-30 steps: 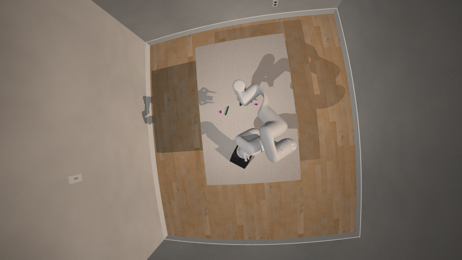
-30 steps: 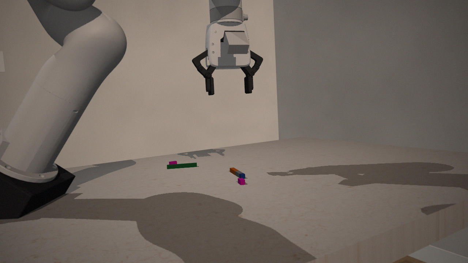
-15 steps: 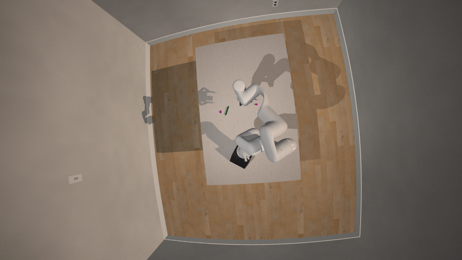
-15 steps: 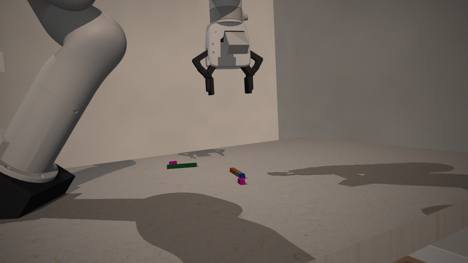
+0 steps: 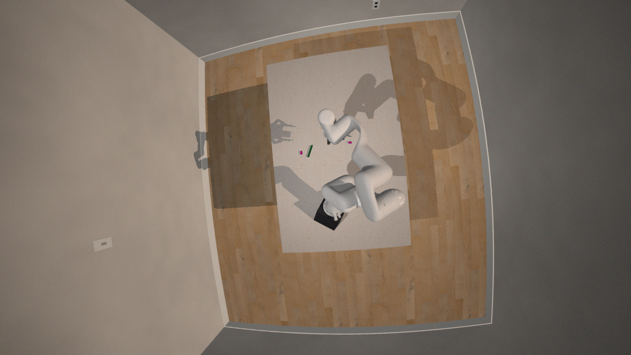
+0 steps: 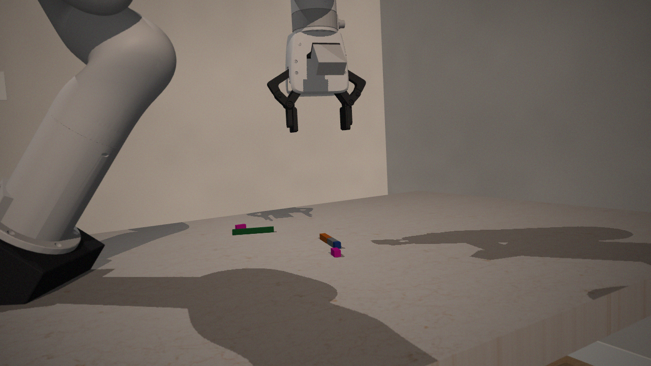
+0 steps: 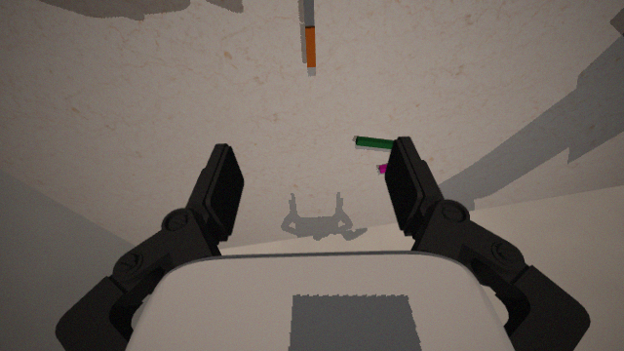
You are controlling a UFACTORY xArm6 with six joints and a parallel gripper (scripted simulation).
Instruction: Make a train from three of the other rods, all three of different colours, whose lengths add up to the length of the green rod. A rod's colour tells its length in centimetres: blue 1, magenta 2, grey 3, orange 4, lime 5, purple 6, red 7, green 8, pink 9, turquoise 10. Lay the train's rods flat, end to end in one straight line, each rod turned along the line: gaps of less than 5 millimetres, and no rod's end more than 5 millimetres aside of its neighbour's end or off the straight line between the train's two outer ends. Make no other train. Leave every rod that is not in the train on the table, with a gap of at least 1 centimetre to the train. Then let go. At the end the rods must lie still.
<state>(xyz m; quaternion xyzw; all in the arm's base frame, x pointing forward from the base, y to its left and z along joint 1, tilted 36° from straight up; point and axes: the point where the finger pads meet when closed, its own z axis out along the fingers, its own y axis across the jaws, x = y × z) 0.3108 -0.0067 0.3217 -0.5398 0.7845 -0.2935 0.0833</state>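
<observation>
My fingers are wide open and let go, with nothing in between. My gripper [image 5: 338, 139] [image 6: 319, 130] [image 7: 312, 159] hangs high over the table [image 5: 308, 88] [image 6: 455, 296] [image 7: 146, 97], near the top middle of the exterior view. In the top view, my own white arm [image 5: 372, 172] [image 6: 91, 100] hides most of it.

The train lies flat on the table, just right of the middle of the exterior view. The orange rod [image 6: 324, 237] [image 7: 310, 47] is at the back, the grey rod [image 6: 331, 241] [image 7: 309, 12] is in the middle, and the blue rod [image 5: 343, 139] [image 6: 336, 244] is at the front. They look end to end in one straight row. I cannot tell if there are tiny gaps. Their three colours add up to more than green.

The near magenta rod [image 5: 349, 142] [image 6: 335, 252] sits close to the blue end, a bit in front of it. I cannot tell just how big that gap is.

The green rod [image 5: 309, 151] [image 6: 253, 231] [image 7: 373, 142] lies well apart from the train, left of the middle in the exterior view. The far magenta rod [image 5: 300, 152] [image 6: 240, 226] [image 7: 383, 169] peeks out behind it. In the wrist view, one of my fingers covers part of both.
</observation>
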